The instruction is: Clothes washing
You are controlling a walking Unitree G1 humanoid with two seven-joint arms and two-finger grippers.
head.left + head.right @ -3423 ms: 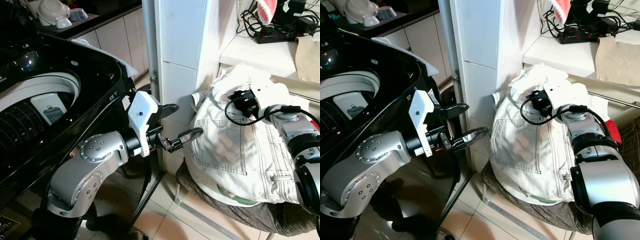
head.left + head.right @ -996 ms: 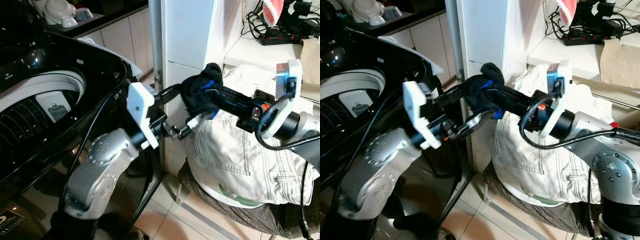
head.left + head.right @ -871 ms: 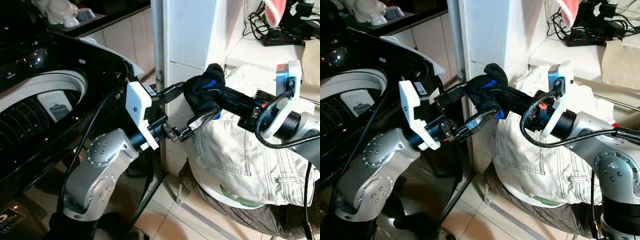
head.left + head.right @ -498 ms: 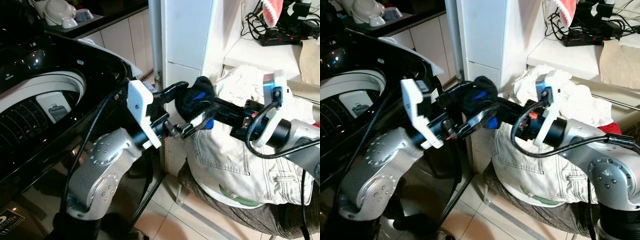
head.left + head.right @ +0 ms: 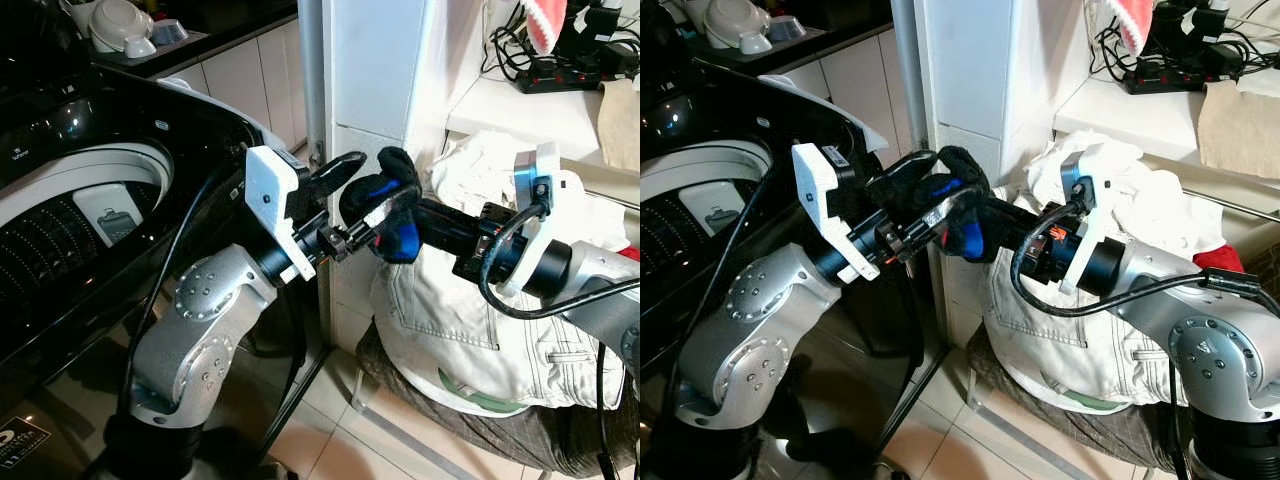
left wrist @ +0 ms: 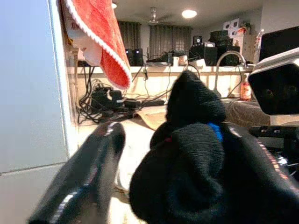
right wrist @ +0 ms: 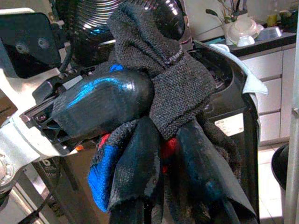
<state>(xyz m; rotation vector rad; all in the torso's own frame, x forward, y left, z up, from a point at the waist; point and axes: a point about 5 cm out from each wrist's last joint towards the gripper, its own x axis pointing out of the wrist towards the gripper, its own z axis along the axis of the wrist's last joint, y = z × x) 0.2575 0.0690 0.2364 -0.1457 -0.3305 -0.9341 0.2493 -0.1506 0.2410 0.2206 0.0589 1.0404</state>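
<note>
A black sock with blue patches (image 5: 388,196) hangs in the air in front of the white pillar, with my right gripper (image 5: 398,215) shut on it. My left gripper (image 5: 362,190) reaches in from the washing machine side, and its two fingers stand open around the sock, one above and one below. In the left wrist view the sock (image 6: 191,158) fills most of the gap, with a slit left beside one finger (image 6: 88,177). The right wrist view has a left finger (image 7: 103,100) lying across the sock (image 7: 177,79). The top-loading washing machine (image 5: 200,125) stands open at my left.
A pile of white clothes with pale jeans on top (image 5: 460,320) rests on brown fabric (image 5: 480,430) at the right. The white tiled pillar (image 5: 370,70) stands between machine and pile. A power strip and cables (image 5: 560,70) lie on the counter behind. Dishes (image 5: 115,25) sit far left.
My right gripper has carried the sock leftward, in between the left gripper's fingers. The left gripper has risen slightly, and its fingers now bracket the sock.
</note>
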